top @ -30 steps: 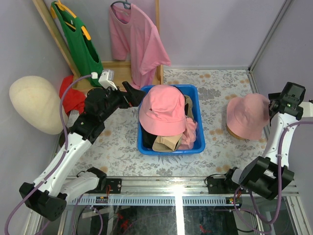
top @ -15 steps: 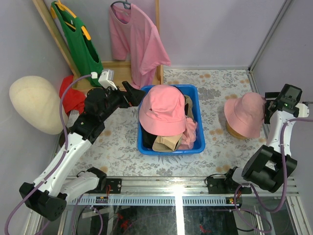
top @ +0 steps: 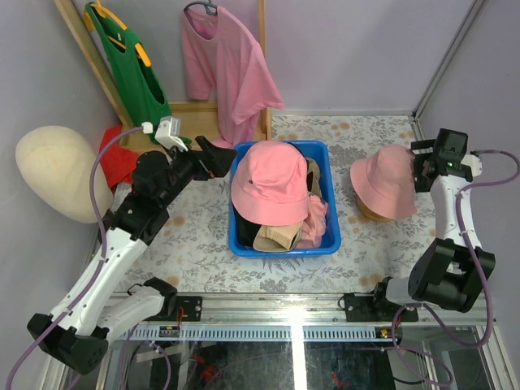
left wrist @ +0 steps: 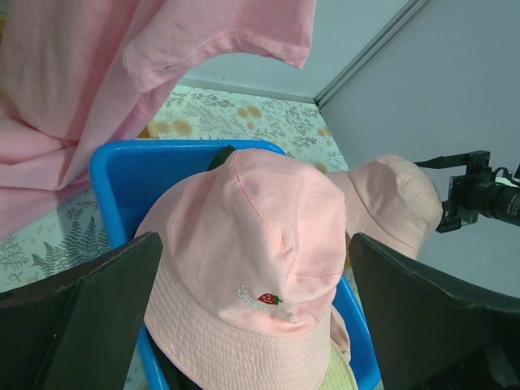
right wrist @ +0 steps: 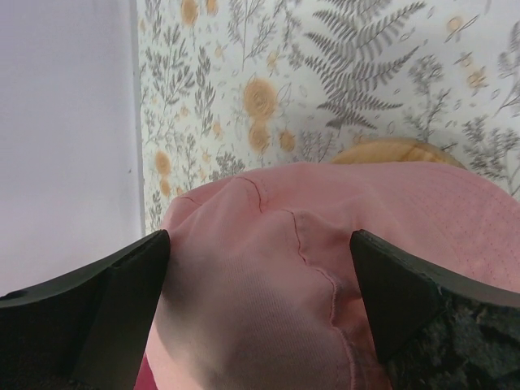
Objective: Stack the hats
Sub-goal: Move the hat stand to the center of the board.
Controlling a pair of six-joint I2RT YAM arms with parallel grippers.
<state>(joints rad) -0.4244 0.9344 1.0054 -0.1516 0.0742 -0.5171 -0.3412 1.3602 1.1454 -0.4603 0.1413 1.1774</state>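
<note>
A blue bin [top: 240,244] in the middle of the table holds a heap of hats. A pink bucket hat [top: 272,183] with a strawberry mark [left wrist: 244,244] lies on top, over a tan cap [top: 275,238] and darker ones. My left gripper [top: 221,154] [left wrist: 253,252] hovers open just left of and above that hat, its fingers pointing toward it. To the right, a second pink bucket hat [top: 386,180] [right wrist: 325,268] rests on a round wooden base. My right gripper [top: 417,171] [right wrist: 260,240] stands open at its right edge, the crown between its fingers.
A wooden rack [top: 195,110] at the back left carries a green T-shirt [top: 130,69] and a pink T-shirt [top: 231,69] that hangs just behind the bin. A cream mannequin head [top: 57,172] and a red cloth [top: 120,158] sit at the far left. Walls close in on the right.
The right gripper has swung left and toward the back, and the pink hat on the right has slid left with it. The left gripper has shifted slightly up and back.
</note>
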